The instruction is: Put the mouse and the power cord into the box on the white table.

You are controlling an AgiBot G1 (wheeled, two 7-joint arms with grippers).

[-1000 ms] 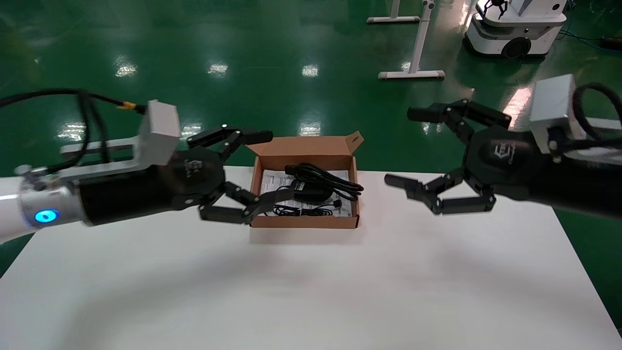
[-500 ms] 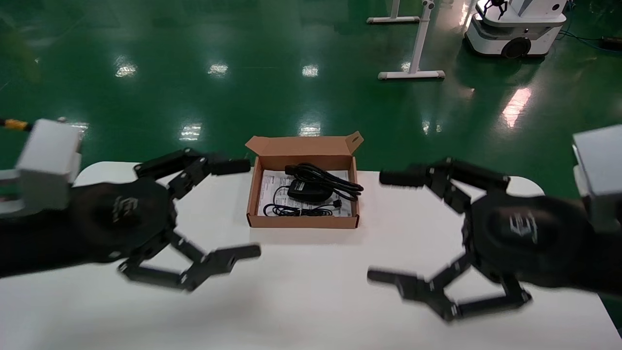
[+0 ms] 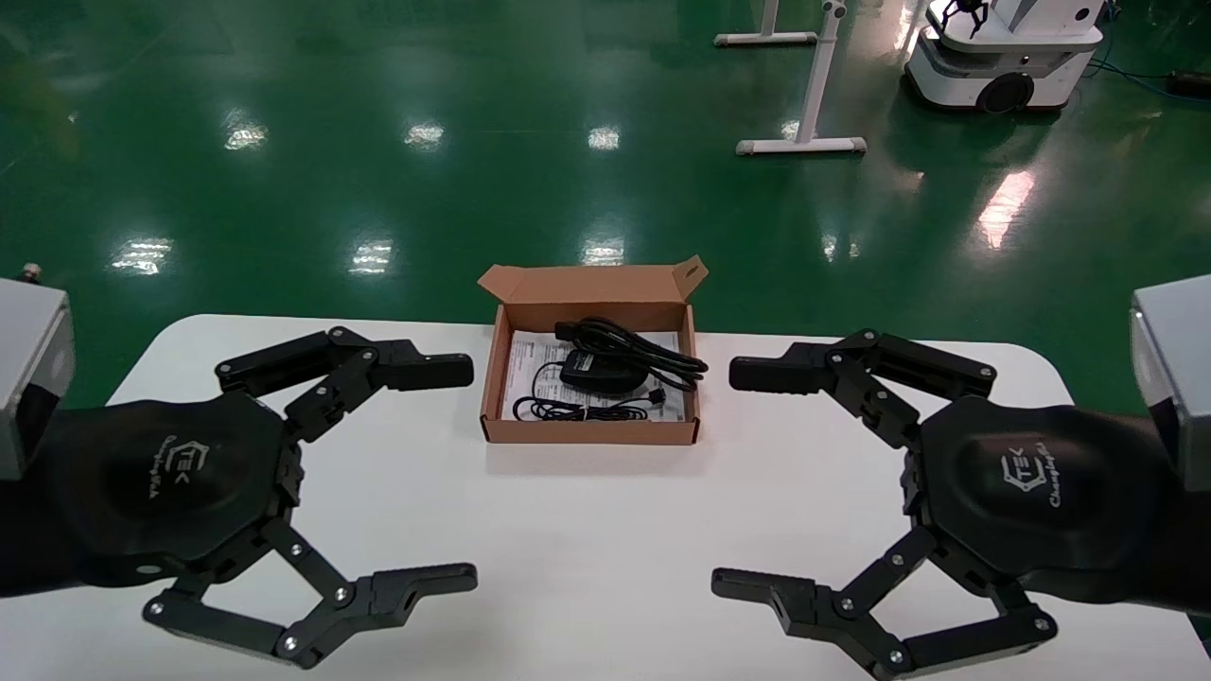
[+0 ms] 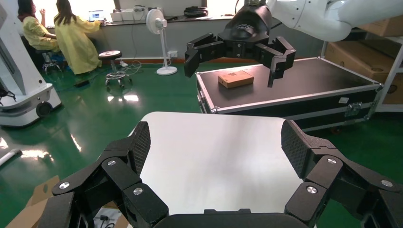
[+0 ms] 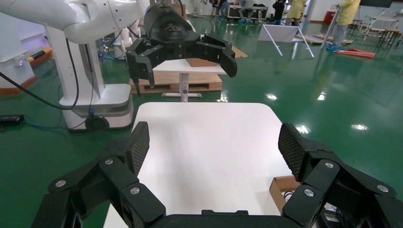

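Observation:
The brown cardboard box [image 3: 591, 431] stands open at the far middle of the white table [image 3: 605, 530]. Inside it, on a white printed sheet, lies the black mouse [image 3: 603, 372] with its thin cable bunched in front. The thick power cord [image 3: 645, 351] lies looped across the mouse's back. My left gripper [image 3: 465, 473] hovers open, near and left of the box, holding nothing. My right gripper [image 3: 730, 478] mirrors it on the right, open and empty. A corner of the box [image 4: 32, 210] shows in the left wrist view, and another corner of the box [image 5: 283, 185] in the right wrist view.
Green floor lies beyond the table's far edge. A white stand [image 3: 802, 144] and another robot's base [image 3: 1003, 59] are at the back right. A black flight case [image 4: 290, 90] carrying a small carton stands off the table's right end.
Both arms have drawn back from beside the box toward the table's near side, staying open. The mouse and cord in the box have not moved.

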